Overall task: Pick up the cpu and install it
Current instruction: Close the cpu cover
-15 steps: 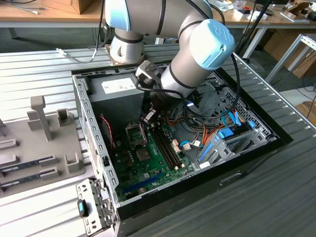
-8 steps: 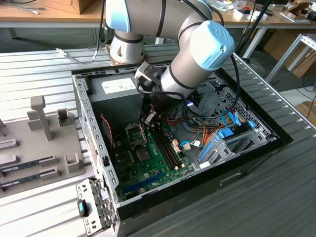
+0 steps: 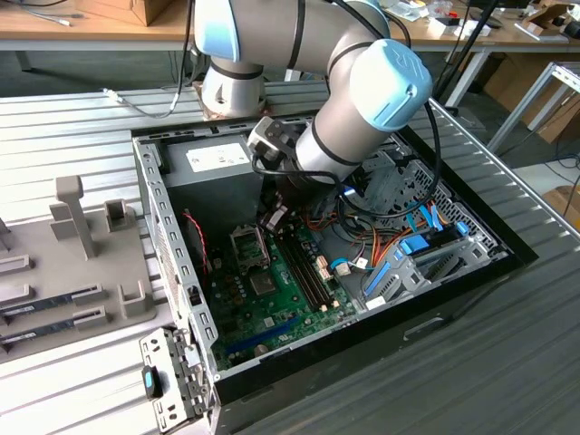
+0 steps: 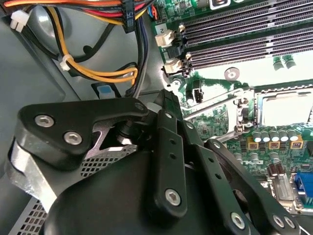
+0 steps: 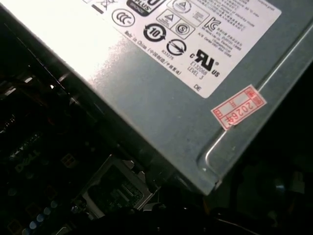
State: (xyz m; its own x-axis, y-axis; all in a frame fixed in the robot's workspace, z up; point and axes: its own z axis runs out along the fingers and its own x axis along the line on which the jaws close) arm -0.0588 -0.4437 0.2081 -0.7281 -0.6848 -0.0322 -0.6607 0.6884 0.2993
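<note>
**Gripper hanging just right of the socket**

The gripper (image 3: 275, 217) is hanging low inside the computer case (image 3: 152, 195), close above the green board (image 3: 272, 313). It is standing shut, and I cannot tell whether it is carrying anything.

The relation that is counting here is sideways. The socket (image 3: 246, 243) is lying just beside the gripper, toward the exterior view's left and a touch nearer.

In the second wrist view the socket (image 4: 286, 108) is glaring white in its middle. That is leaving it unclear whether the cpu is sitting there.

The long memory slots (image 3: 304, 267) are running near-to-far just to the exterior view's right of the socket. The grey power box (image 3: 213, 161) is sitting at the far side of the case.
</note>
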